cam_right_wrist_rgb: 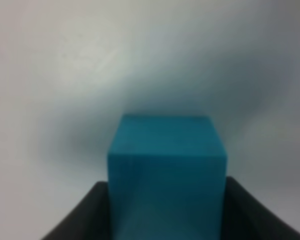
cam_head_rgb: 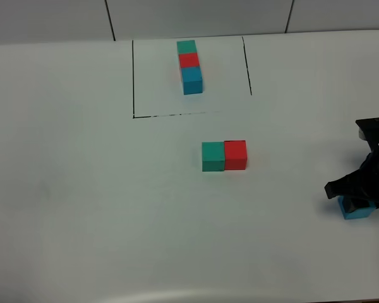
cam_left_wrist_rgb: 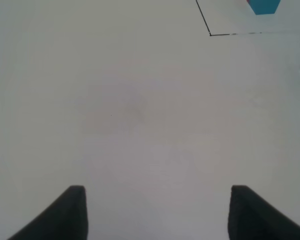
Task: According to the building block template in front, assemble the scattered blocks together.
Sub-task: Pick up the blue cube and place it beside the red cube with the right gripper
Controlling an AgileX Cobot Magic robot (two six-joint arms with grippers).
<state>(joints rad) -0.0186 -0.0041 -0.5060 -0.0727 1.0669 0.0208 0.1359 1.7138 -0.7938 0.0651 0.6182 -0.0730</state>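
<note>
The building block template (cam_head_rgb: 189,66) is a green, red and blue row inside a black drawn frame at the back of the table; its blue end (cam_left_wrist_rgb: 264,6) shows in the left wrist view. Of the scattered blocks, the green cube (cam_head_rgb: 213,156) and red cube (cam_head_rgb: 235,154) sit side by side, touching, at the table's middle. The blue cube (cam_head_rgb: 354,209) lies at the far right, where my right gripper (cam_head_rgb: 358,197) is shut on it. Up close, the blue cube (cam_right_wrist_rgb: 166,165) fills the gap between the dark fingers (cam_right_wrist_rgb: 85,215). My left gripper (cam_left_wrist_rgb: 157,215) is open over bare table, holding nothing.
The white table (cam_head_rgb: 82,189) stretches wide on the left and front. The black frame line (cam_left_wrist_rgb: 205,20) has a corner in the left wrist view. A wall with panel seams (cam_head_rgb: 110,19) backs the table.
</note>
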